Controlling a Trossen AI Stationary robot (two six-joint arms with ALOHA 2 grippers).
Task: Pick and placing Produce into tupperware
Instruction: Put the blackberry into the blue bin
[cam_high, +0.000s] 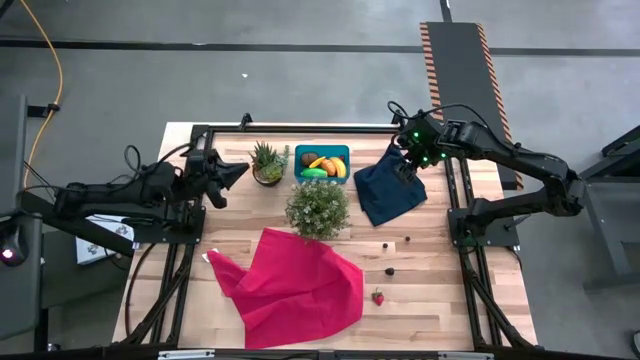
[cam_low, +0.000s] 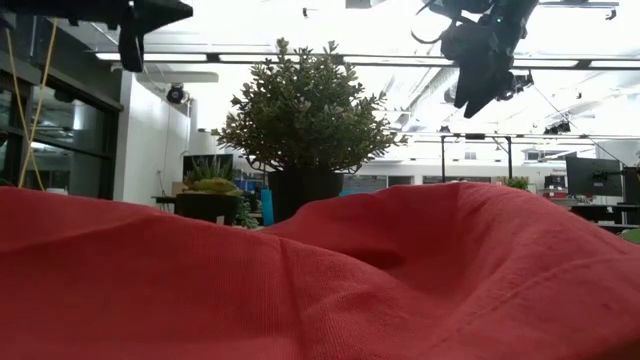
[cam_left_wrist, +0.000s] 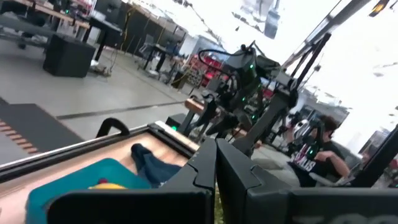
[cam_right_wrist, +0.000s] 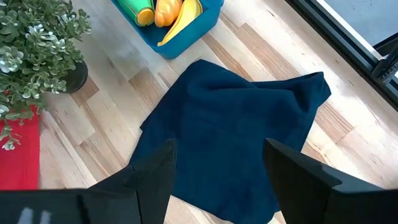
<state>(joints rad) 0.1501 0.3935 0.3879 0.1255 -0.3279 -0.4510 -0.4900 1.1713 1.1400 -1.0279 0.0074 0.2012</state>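
Strawberry (cam_high: 378, 297) lies on the bench (cam_high: 440, 300), well toward the front from the right gripper (cam_high: 405, 168), which hovers partly open and empty over the navy cloth (cam_high: 390, 190); the left gripper (cam_high: 235, 172) waits shut.

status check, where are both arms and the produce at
Right end effector open over navy cloth. Left end effector shut, parked. Tupperware part filled; strawberry on table.

Teal-blue tupperware (cam_high: 322, 152) sits upright at the counter's 12 o'clock edge, open-topped, holding a yellow banana (cam_high: 337, 167), orange pieces (cam_high: 323, 162), a green piece (cam_high: 313, 173) and a brown oval (cam_high: 309, 157). Outside it, a red strawberry (cam_high: 378, 297) lies toward 5 o'clock. Three tiny dark bits (cam_high: 390, 270) lie scattered just above the strawberry.
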